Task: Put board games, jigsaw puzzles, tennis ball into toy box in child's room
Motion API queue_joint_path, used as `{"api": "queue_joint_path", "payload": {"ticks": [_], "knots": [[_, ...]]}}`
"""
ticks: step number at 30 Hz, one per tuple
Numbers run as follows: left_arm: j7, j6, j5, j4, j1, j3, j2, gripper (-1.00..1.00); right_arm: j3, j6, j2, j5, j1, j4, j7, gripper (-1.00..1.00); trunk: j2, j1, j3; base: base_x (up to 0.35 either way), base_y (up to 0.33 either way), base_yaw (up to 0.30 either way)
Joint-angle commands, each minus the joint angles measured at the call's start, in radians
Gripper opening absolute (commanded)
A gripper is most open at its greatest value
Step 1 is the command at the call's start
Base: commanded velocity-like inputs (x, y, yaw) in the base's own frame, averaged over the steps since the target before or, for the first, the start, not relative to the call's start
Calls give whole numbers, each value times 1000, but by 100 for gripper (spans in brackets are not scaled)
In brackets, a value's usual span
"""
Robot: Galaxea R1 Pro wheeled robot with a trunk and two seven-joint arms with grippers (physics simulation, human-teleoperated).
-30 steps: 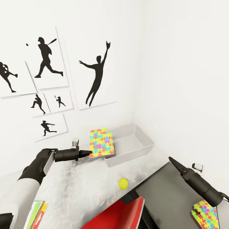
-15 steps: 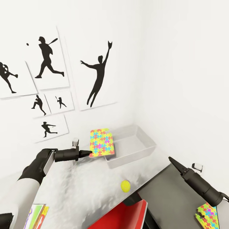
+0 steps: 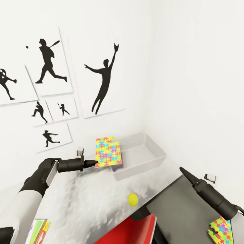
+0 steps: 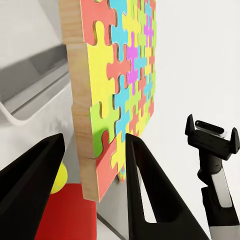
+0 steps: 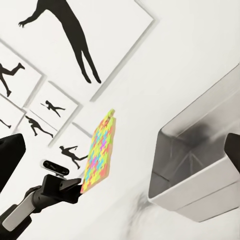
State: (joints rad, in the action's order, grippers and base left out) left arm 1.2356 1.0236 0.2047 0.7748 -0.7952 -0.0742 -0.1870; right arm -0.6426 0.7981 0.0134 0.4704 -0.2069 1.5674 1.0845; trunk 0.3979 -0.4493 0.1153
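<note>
our left pincer (image 3: 96, 164) is clamped on one thin multicoloured jigsaw square (image 3: 108, 152) beside the still-empty light-grey plastic tub (image 3: 153, 153); the small yellow-green ball (image 3: 133, 199) waits on the tabletop (image 3: 84, 200).

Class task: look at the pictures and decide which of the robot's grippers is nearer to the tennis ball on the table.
Left. The left gripper holds a jigsaw puzzle above the table, just beyond the tennis ball. The right gripper hovers farther away, over the dark desk.

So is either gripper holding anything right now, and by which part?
The left gripper holds a jigsaw puzzle upright by its lower corner, beside the toy box. The right gripper looks empty.
</note>
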Motion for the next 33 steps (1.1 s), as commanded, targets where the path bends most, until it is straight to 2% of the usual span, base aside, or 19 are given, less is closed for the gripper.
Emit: {"api": "queue_joint_path", "payload": {"ticks": [1, 33], "knots": [[2, 6, 1, 0, -1, -1, 0, -100, -2, 6, 1, 2, -1, 0, 2, 100, 2, -1, 2, 44, -11, 0], [2, 5, 1, 0, -1, -1, 0, -100, -2, 6, 0, 2, -1, 0, 3, 100, 2, -1, 2, 3, -1, 0]]}}
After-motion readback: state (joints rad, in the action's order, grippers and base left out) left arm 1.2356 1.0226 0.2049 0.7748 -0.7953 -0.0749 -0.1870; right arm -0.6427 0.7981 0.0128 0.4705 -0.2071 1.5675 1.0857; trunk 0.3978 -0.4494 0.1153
